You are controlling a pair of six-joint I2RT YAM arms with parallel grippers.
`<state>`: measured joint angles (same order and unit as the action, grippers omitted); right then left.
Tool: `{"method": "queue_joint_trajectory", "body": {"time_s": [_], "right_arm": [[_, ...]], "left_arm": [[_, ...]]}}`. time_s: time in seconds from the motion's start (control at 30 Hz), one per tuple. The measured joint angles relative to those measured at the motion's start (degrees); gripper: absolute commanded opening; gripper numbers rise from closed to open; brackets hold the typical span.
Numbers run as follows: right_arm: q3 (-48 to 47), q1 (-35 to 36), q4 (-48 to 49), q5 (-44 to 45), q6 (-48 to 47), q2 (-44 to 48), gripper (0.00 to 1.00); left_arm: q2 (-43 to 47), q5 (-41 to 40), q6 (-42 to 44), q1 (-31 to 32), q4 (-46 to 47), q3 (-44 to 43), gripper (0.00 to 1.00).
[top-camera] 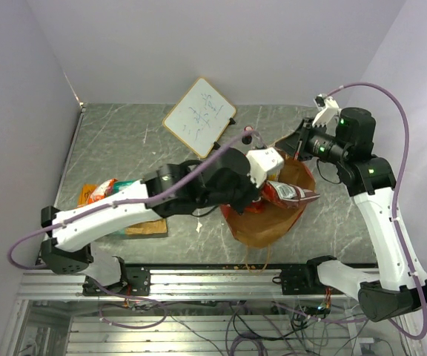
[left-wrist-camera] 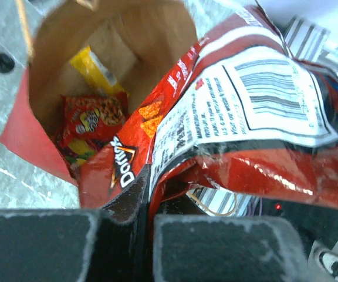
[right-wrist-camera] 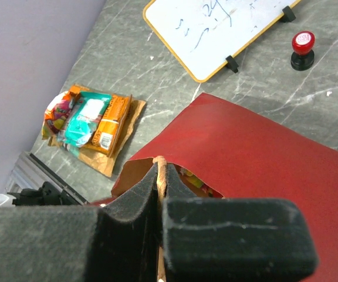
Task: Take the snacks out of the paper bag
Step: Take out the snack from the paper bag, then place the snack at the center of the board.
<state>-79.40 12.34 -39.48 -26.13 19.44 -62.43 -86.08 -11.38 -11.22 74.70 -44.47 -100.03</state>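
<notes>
Red crinkly foil packet with Doritos lettering sits clamped between the closed pads of the left pincer, over the open mouth of the tall paper bag, red outside and brown kraft inside, where a yellow packet and a second red packet lie. The right pincer pinches the bag's tan cord handle on its far right side. Well left of the bag, a pile of orange, teal and tan packets rests on the grey surface.
</notes>
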Motion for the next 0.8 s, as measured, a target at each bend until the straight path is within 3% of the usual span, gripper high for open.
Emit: {"method": "queue_joint_trajectory", "body": {"time_s": [0.17, 0.37, 0.63, 0.8], "right_arm": [[0.00, 0.00, 0.17, 0.31, -0.92, -0.46, 0.00], [-0.98, 0.00, 0.22, 2.89, -1.79, -1.49, 0.00], [-5.33, 0.02, -1.31, 15.08, -5.62, -1.75, 0.00], [-6.27, 0.00, -2.91, 22.97, -9.79, -0.07, 0.00]], "left_arm": [[3.39, -0.74, -0.44, -0.04, -4.31, -8.39, 0.07], [10.03, -8.09, -0.20, -0.04, -7.98, -15.10, 0.07], [19.87, -24.00, -3.91, -0.28, -10.45, -9.03, 0.07], [19.80, -30.45, -7.91, -1.90, -14.14, -4.28, 0.07]]}}
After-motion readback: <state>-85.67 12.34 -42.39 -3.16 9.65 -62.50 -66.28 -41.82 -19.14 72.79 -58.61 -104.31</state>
